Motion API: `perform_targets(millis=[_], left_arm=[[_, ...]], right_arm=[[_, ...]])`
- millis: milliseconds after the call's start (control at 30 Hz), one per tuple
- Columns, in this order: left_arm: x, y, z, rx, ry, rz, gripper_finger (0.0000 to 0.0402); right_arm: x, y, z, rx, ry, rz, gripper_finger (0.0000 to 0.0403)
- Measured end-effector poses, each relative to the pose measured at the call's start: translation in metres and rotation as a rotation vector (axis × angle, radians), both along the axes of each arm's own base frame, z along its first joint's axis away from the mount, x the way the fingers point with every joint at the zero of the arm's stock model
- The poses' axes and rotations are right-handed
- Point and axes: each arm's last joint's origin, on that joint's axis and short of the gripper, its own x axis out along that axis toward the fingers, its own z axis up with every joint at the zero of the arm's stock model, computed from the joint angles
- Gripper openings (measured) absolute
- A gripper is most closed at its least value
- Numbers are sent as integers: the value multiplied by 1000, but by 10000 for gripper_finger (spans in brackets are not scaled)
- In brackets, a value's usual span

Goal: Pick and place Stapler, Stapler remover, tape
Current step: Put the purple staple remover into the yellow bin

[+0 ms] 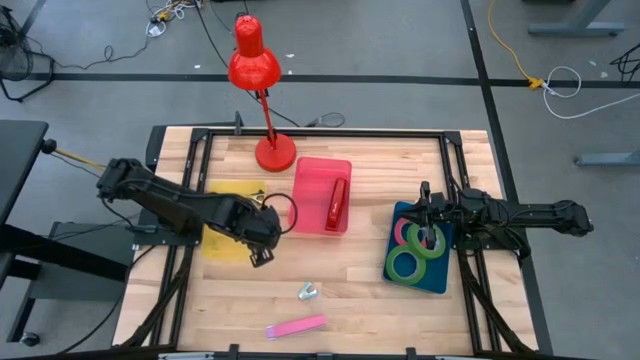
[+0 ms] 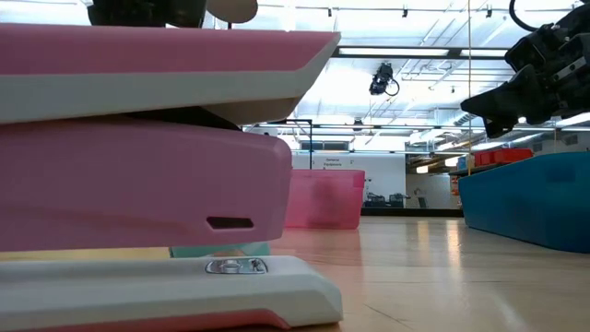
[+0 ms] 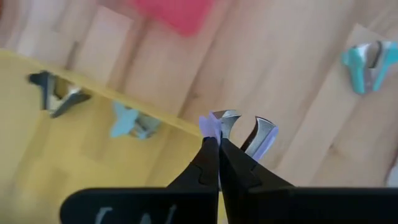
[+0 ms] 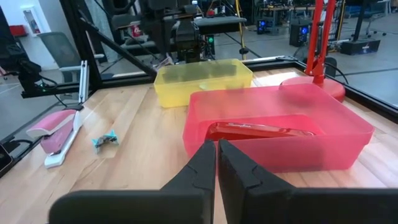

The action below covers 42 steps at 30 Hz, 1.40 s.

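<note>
On the counter (image 1: 350,300), bins sort the goods: a red stapler in the pink bin (image 1: 321,195), tape (image 1: 420,240) in the blue bin (image 1: 440,280). The left hand (image 1: 262,252) hangs at the yellow bin's (image 1: 225,240) edge, clamped on a purple remover (image 3: 214,124). The right hand (image 1: 430,236) hovers shut over the tape, empty. A pink stapler (image 1: 296,326) and teal remover (image 1: 308,291) wait.

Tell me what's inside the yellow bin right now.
The yellow bin holds two staple removers, a dark one and a light blue one. In the overhead view, the left arm covers part of it.
</note>
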Motion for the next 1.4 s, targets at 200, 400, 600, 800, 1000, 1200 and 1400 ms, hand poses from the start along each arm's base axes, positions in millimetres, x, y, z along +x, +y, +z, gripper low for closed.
perform_targets(millis=[200,400,600,800,1000,1200,1400], left_arm=[[-7,9,3,49,40,15,0],[-11,15,4,102,58,39,0],[-11,26,4,134,78,67,0],[-12,36,4,155,115,97,0],[-13,39,4,167,122,107,0],[-15,39,-11,169,140,117,0],[-31,50,-20,130,141,150,0]], right_arm=[[0,0,0,0,0,0,21],[0,0,0,0,0,0,21],[0,0,0,0,0,1,21],[0,0,0,0,1,0,21],[0,0,0,0,0,0,21],[0,0,0,0,0,0,21],[0,0,0,0,0,0,21]])
